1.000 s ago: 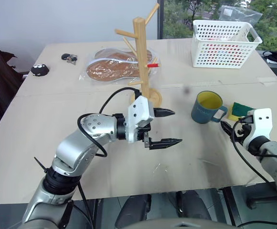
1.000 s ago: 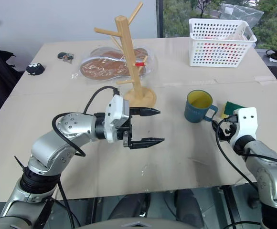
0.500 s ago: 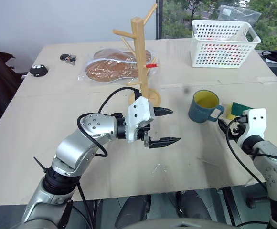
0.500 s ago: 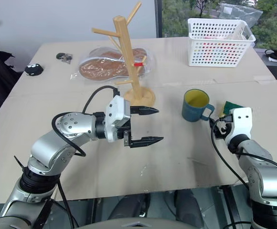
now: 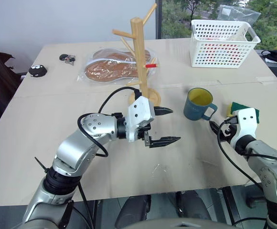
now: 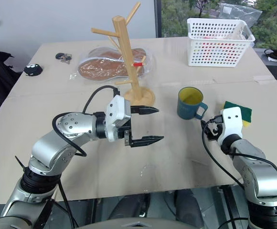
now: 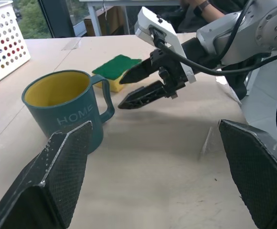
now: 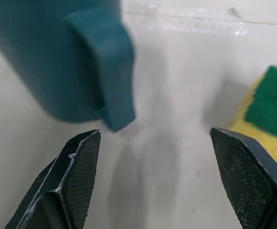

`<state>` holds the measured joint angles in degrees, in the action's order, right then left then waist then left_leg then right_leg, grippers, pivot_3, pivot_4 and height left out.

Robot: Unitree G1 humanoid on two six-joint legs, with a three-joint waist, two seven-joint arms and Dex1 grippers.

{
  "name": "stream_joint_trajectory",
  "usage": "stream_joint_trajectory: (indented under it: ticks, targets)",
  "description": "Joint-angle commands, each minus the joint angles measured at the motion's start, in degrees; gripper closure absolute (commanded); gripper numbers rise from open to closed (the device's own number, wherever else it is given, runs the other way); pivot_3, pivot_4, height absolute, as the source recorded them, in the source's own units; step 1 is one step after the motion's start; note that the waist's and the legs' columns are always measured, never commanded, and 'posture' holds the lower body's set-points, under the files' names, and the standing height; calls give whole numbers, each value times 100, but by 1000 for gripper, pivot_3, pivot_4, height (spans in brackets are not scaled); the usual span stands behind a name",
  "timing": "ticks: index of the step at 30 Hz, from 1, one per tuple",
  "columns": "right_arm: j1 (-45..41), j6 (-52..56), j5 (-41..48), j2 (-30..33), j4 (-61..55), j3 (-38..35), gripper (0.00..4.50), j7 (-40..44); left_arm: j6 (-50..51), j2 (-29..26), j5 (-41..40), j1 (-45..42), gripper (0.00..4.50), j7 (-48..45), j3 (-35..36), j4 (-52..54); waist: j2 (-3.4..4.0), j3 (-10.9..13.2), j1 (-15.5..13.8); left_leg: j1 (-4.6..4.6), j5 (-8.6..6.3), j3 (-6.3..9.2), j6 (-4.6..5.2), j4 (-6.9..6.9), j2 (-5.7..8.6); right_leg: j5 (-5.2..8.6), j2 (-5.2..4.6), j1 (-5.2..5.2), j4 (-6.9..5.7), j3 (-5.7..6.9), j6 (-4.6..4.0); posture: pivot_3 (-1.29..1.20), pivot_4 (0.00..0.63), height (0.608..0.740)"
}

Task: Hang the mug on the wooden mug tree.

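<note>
The mug [image 5: 198,103] stands upright on the tabletop [image 5: 81,157], mouth up, its loop handle turned toward the robot's right side, which leaves the handle facing the arm best placed to take it. The right gripper [image 7: 126,90] sits low, just beside that handle, with its tips aimed at it and not touching; in the right wrist view the handle lies off toward one finger, not centred in the gap. Its jaws stand well apart and hold nothing. The approach looks like a grasp by the handle or rim, though a grip through the handle would block the very loop that must slide over a peg, so a hold on the wall of the mug seems the safer choice.

The left gripper [image 5: 165,126] hovers above the tabletop between the mug and the wooden mug tree [image 5: 139,57], pointing across toward the mug, jaws spread wide and empty. From there it could steady the mug or receive it.

The wooden mug tree stands near the tabletop's middle, well apart from the mug, its pegs bare, one tipped red. A yellow-and-green sponge [image 5: 243,109] lies just beyond the right gripper, close enough to be nudged. The hanging itself is not yet begun.
</note>
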<state>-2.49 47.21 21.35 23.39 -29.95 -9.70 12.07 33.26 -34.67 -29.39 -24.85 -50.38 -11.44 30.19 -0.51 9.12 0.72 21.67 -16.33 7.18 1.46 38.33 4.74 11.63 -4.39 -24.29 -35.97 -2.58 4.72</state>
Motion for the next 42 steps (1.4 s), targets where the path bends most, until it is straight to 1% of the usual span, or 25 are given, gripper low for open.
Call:
stream_joint_trajectory:
  ticks: [1,6,13,14,17,20,21,22,23,30,36,39,42]
  targets:
    - [-199,-27,23,-124,-224,24,845,-82,-107,6,-7,-4,114,-8,93,146,0,0,0,0,0,0,0,0,0,0,0,0,0,0,0,0,150,740]
    - [-378,-212,-194,-383,-7,52,845,-307,-98,21,-1,9,114,21,84,168,0,0,-4,0,0,1,0,0,0,0,0,0,0,1,0,0,150,740]
    - [-580,-516,-610,-560,451,236,845,-518,-99,29,7,0,114,45,89,168,0,0,-1,0,0,1,0,0,1,0,-1,-1,0,1,-1,0,150,740]
    - [-622,-575,-666,-607,531,257,1078,-559,-99,33,5,-4,114,49,88,166,0,0,5,0,0,0,-1,0,1,0,-1,-1,0,1,-1,0,150,740]
    - [-752,-792,-709,-755,746,304,2017,-539,-99,47,1,-6,114,57,85,158,1,0,7,-1,0,0,-1,0,1,-1,0,-2,-2,0,-1,0,150,740]
    - [-848,-1097,-767,-804,959,353,3611,-405,-91,54,-3,-11,114,57,82,154,1,0,8,0,0,0,-1,0,1,-1,1,-2,-2,0,-1,0,150,740]
    - [-869,-1178,-770,-786,1021,380,4055,-324,-87,56,-5,-6,114,62,83,157,1,0,6,0,0,0,-1,0,0,-1,1,-2,-2,0,-1,0,150,740]
    - [-886,-1223,-753,-769,1069,402,4390,-249,-90,54,-1,3,114,64,85,158,1,0,2,0,0,-1,-1,0,1,-1,0,-2,-1,-1,-1,0,150,740]
    - [-906,-1281,-746,-764,1117,415,4481,-198,-92,47,9,17,114,74,92,159,1,0,4,0,0,0,-1,0,1,-1,0,-2,-1,0,-1,0,150,740]
    - [-1048,-1417,-735,-726,1274,412,4481,-20,14,41,213,161,114,480,148,236,1,0,6,0,0,0,-1,-1,1,-1,1,-3,-2,-1,-1,0,150,740]
    - [-1308,-1056,-398,-314,1019,440,4481,603,38,87,328,415,114,899,304,339,1,0,6,0,0,0,-1,-1,1,-1,0,-3,-1,-1,-2,0,150,740]
    - [-1692,-776,-45,84,803,446,4481,1158,-196,382,320,648,114,1315,677,282,2,1,12,1,0,1,-1,-2,0,-1,0,-4,-1,-1,-2,0,150,740]
    - [-2578,-417,293,860,769,683,4481,2121,-917,1220,149,1265,114,1941,1320,381,9,5,36,2,-1,-15,1,0,0,-3,-5,-9,1,-14,-1,0,150,740]
